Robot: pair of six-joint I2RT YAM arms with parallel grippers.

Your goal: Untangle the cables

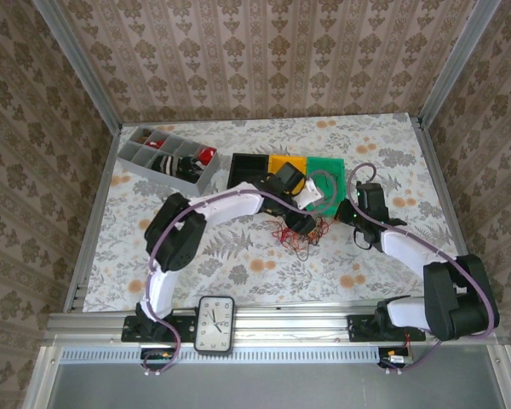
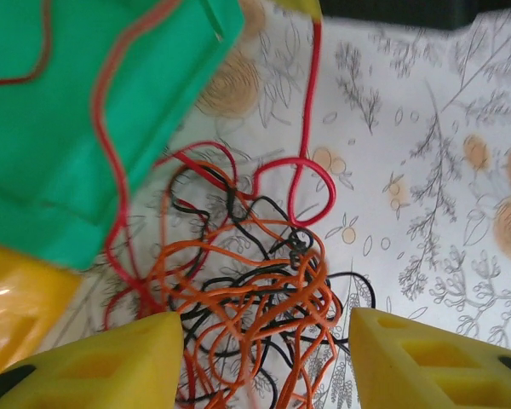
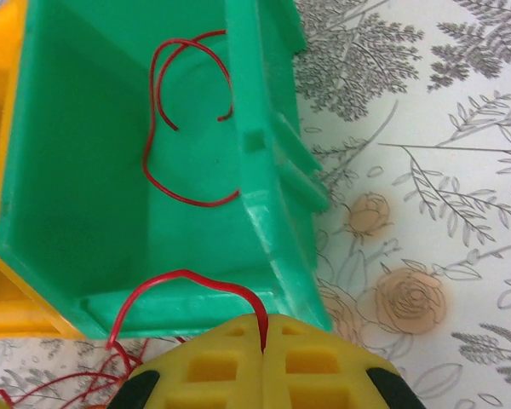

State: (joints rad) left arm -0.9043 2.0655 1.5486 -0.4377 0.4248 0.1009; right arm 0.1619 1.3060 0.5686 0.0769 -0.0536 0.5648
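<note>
Orange, red and black cables [image 2: 264,290] are balled up in one knot on the flowery surface [image 2: 434,170], just in front of the green bin [image 2: 60,119]. The left gripper [image 2: 268,358] hangs right over the knot. Its yellow fingers [image 2: 111,362] are well apart with the mess showing between them, nothing pinched. What's crowding things on your side?
— kez

Mostly that green bin. From the right wrist, its near corner sits just beyond the right gripper [image 3: 262,362], whose fingers are pressed together on a red cable [image 3: 187,277]. That strand comes out of the seam between them, arcs in front of the bin's near wall and drops toward the knot at lower left. There's also a red loop [image 3: 166,128] lying inside the bin, can't tell if it's the same wire. The yellow bin [image 3: 0,153] butts up against the green one.
— mo

And from above?
— kez

The black bin [image 1: 245,168], then yellow, then green stand in a row on the far side of the knot, touching side by side. The left arm [image 1: 230,204] reaches across and its wrist covers part of the yellow one. A grey divided tray [image 1: 153,153] sits well off to the far left with small bits in its compartments. A couple are red, the rest are too small to name. A clock [image 1: 215,324] lies at the near edge between the arm bases, and I can't read the numbers on its dial.
— mo
</note>
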